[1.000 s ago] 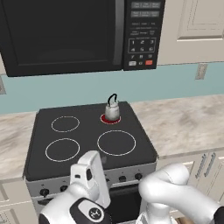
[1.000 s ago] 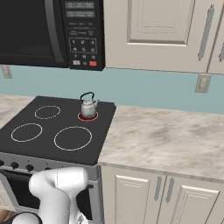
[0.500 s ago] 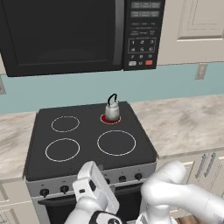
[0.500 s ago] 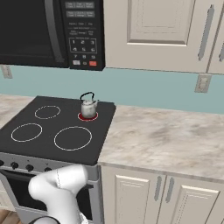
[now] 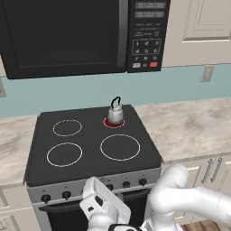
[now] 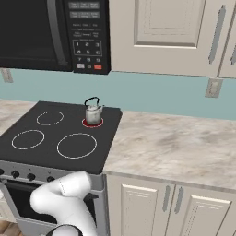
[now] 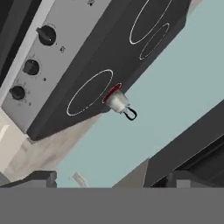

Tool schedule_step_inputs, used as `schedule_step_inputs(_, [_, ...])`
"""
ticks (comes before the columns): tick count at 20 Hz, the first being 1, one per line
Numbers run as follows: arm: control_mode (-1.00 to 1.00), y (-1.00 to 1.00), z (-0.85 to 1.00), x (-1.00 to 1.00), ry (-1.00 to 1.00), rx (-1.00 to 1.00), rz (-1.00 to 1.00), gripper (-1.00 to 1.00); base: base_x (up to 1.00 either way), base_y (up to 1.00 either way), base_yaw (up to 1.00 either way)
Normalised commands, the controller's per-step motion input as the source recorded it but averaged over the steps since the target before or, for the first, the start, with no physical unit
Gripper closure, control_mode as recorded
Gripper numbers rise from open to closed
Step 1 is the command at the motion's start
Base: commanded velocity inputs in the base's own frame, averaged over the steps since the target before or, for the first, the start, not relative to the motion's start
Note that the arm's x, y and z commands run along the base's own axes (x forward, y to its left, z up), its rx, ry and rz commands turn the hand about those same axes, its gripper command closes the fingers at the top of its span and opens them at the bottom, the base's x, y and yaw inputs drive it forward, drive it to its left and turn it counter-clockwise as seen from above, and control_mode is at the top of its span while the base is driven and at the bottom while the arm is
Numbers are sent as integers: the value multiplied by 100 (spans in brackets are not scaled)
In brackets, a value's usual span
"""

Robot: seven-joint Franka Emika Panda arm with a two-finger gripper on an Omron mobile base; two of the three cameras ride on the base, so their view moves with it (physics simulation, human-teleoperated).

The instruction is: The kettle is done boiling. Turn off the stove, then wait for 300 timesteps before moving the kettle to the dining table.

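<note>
Kettle sits on the stove's rear right burner (ring glowing red); tool spread wide, gripping nothing, near the knobs.

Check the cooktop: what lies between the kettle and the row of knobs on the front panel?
In the left base view, between the kettle and the knobs lies one unlit, bare front burner ring; the kettle's own ring glows red.

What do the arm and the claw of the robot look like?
The arm is glossy white, built of rounded tubular links with dark parts at the joints. The claw has two small dark grey, blocky fingertips. No cables or markings can be seen.
</note>
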Motion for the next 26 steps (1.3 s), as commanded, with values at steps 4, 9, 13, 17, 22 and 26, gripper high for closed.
schedule_step_inputs(4, [-100,-1,-42,10,1,-14,7,-100,0,0,0])
schedule_step_inputs(9, [-100,0,-48,3,1,-15,9,-100,0,0,0])
schedule_step_inputs(13, [-100,0,-37,0,0,-16,8,-100,0,0,0])
schedule_step_inputs(17, [-100,0,-24,16,0,-12,5,-100,0,0,0])
schedule_step_inputs(22, [-100,0,-15,29,0,-10,2,-100,0,0,0])
schedule_step_inputs(26, [-100,13,-9,12,0,-8,3,-100,0,0,0])
